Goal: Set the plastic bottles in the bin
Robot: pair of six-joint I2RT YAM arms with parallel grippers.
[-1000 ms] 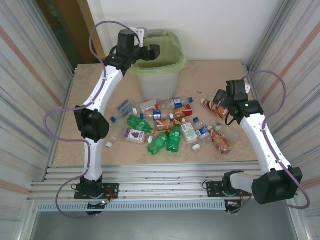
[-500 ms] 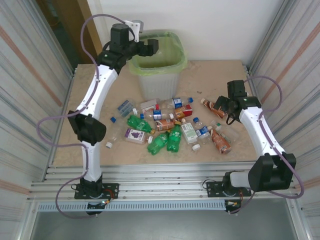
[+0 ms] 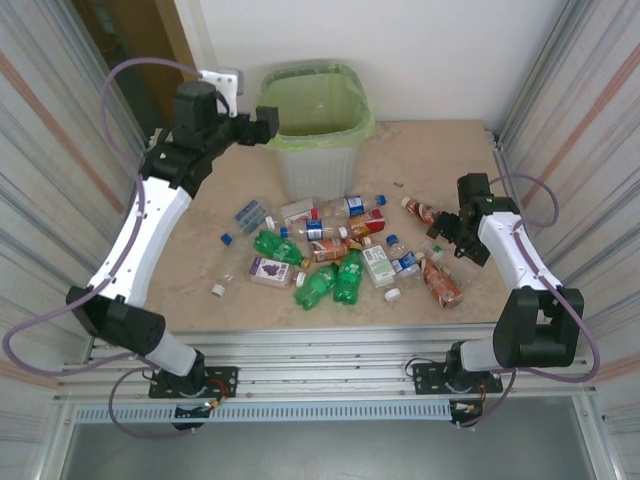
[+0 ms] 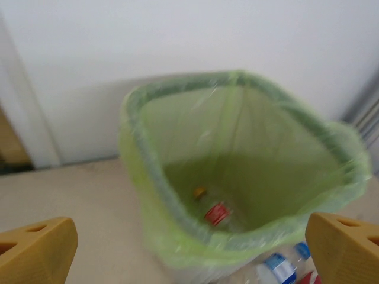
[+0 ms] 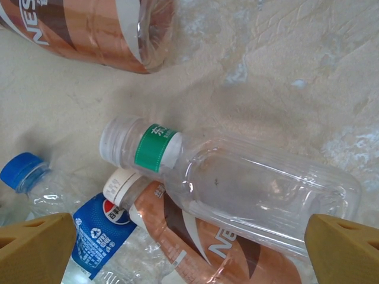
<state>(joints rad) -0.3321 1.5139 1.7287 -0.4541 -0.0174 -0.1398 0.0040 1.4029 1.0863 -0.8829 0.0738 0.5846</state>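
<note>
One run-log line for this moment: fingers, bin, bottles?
left fingers open, empty, beside bin rim | right fingers open, over clear bottle | plastic bottles mostly on table

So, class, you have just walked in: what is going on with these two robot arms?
The arms are clearing crushed plastic bottles into the lined bin. The left gripper hangs open beside the bin's rim; a red-labelled bottle lies inside. The right gripper is open above a clear green-labelled bottle on the table. No bottle is held.
</note>
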